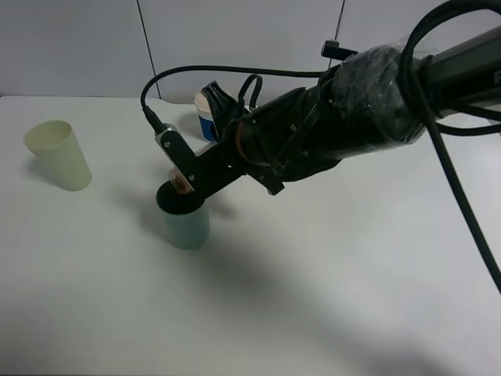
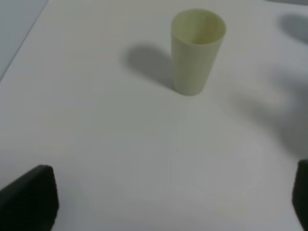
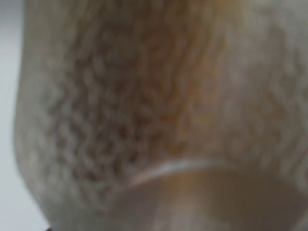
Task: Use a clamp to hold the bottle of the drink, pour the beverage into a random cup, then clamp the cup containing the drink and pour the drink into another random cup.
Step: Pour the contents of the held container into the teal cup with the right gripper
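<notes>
While the right arm [image 1: 352,102] reaches across the middle of the surface [image 1: 329,274], the right pincer [image 1: 178,157] hangs directly over the mouth of the teal-green cup [image 1: 186,223]. A small beige part, judged to be the neck of the bottle [image 1: 182,185], shows at the cup's rim. The rest of the bottle is hidden under the black arm in the high view. In the right wrist view the bottle [image 3: 154,115] fills the picture as a blurred, pale, textured wall, so the pincer is read as pressed together on it. The jaws themselves are not visible there.

The left pincer [image 2: 163,202] stands spread wide with nothing between its dark tips, well above bare surface. It faces the pale yellow-green cup [image 2: 196,50], which stands upright and well apart from the teal-green cup. The white cup with the blue band [image 1: 206,121] stands upright behind the right pincer, partly covered by it.

Progress, as a judgement: the bottle is taken up and tipped over the teal-green cup, so the first pour is in hand. Whether any beverage is flowing, or lies in the cup, cannot be told. Left to do: setting the bottle down, clamping the teal-green cup, and pouring it into the white cup with the blue band.
</notes>
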Available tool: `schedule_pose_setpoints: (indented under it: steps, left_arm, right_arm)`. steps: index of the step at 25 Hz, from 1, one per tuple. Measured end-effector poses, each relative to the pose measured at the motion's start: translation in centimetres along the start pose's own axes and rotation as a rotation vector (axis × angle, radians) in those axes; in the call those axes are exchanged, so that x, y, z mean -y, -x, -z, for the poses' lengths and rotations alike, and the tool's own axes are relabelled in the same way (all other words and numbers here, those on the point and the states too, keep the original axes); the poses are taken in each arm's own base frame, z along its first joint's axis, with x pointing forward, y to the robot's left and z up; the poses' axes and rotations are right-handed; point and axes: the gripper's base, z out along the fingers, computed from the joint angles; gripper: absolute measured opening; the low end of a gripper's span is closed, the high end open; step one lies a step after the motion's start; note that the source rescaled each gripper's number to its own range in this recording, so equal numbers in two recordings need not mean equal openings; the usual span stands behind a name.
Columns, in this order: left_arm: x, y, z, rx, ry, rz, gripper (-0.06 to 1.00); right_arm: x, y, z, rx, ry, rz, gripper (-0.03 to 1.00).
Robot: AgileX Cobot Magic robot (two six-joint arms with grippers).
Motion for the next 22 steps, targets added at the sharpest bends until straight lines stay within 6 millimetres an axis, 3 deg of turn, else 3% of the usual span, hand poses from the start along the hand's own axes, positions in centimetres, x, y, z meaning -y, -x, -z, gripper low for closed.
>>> schedule_pose_setpoints:
  steps: [11,22]
  left_arm:
    - [0.0,0.0,0.0,0.0,0.0,0.0,0.93]
    - [0.0,0.0,0.0,0.0,0.0,-0.001,0.93]
  right_arm:
    - [1.7,0.5,0.5,-0.005,-0.055,0.015,0.0]
    - [1.7,0.6,0.5,-0.017,-0.058,0.024,0.0]
